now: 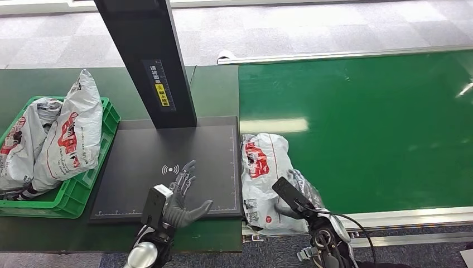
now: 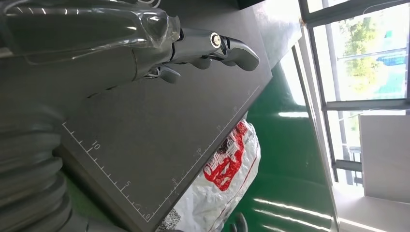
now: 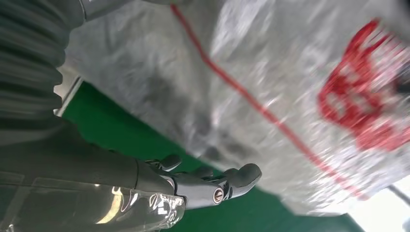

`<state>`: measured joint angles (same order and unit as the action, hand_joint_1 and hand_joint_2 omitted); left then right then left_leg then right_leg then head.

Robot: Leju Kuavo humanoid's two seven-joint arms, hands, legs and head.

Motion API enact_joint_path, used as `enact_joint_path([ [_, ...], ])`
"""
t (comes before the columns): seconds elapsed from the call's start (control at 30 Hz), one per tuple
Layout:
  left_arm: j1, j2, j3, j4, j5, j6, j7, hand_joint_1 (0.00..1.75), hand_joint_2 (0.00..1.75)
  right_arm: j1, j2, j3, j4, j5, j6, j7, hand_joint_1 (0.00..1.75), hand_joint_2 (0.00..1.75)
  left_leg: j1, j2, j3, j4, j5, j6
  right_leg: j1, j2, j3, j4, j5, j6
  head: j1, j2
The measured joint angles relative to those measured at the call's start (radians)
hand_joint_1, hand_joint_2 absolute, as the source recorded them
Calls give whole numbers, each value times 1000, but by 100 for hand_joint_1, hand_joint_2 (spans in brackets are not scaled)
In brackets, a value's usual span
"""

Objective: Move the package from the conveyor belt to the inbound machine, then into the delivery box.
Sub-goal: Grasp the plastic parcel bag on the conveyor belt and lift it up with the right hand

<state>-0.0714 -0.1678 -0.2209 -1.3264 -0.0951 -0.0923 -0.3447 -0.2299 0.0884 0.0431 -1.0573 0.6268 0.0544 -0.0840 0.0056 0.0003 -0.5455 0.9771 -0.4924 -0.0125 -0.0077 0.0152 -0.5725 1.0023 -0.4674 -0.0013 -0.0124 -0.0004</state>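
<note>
Item: package (image 1: pixel 261 178), grey-white poly bag with red print, lying on the green conveyor belt (image 1: pixel 368 128) at its near corner, beside the dark inbound machine (image 1: pixel 145 167) plate. Your right hand (image 1: pixel 295 198) sits at the bag's near right edge, just beside or touching it; its fingers (image 3: pixel 237 179) are apart and, as far as the views tell, close on nothing. From that hand the bag lies ahead and to the left, its long axis running away from you, roughly along the plate's edge. Your left hand (image 1: pixel 184 198) hovers over the plate, fingers spread, holding nothing; from it the bag lies to the right, across the plate's edge, near but apart. Judgement: your right hand is the nearer, so the pickup falls to it; the carry then goes leftward onto the plate. Also listed: a green delivery box (image 1: pixel 83 184) on the counter (image 1: pixel 217 89) well to the left of your left hand, with bagged parcels (image 1: pixel 67 134) already in it; a black post (image 1: pixel 150 61) rising behind the plate.
</note>
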Motion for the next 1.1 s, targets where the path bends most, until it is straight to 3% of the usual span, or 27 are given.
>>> enact_joint_path([
  [0.1, -3, 0, -1, 7, 2, 0, -8, 0, 175, -27, -4, 13, 46, -25, 51, -74, 0, 175, 0, 0, 0, 0, 0, 0, 0, 0, 0, 0, 0, 0, 0, 0],
  [0.37, -6, 0, -1, 12, 2, 1, -13, 0, 175, -56, -13, 28, 101, -34, 62, -101, 0, 175, 0, 0, 0, 0, 0, 0, 0, 0, 0, 0, 0, 0, 0, 0],
  [0.53, -13, 0, -3, 25, 0, 9, -20, 0, 175, -93, -16, 45, 157, -53, 93, -187, 0, 175, 0, 0, 0, 0, 0, 0, 0, 0, 0, 0, 0, 0, 0, 0],
  [0.73, -19, 0, -9, 48, 1, 10, -23, 0, 175, -173, -17, 72, 283, -21, 89, -126, 0, 175, 0, 0, 1, 0, 0, 0, 0, 0, 1, 0, 0, 0, 0, 0],
  [1.07, -25, 0, -10, 68, 2, 10, -24, 0, 175, -222, -17, 88, 373, -17, 86, -119, 0, 175, 0, 0, 3, 0, 0, 0, 0, 0, 3, 0, 0, 0, 0, 0],
  [1.1, -25, 0, -11, 68, 2, 10, -24, 0, 175, -224, -17, 89, 377, -15, 85, -115, 44, 175, 0, 0, 3, 0, 0, 0, 0, 0, 3, 0, 0, 0, 0, 0],
])
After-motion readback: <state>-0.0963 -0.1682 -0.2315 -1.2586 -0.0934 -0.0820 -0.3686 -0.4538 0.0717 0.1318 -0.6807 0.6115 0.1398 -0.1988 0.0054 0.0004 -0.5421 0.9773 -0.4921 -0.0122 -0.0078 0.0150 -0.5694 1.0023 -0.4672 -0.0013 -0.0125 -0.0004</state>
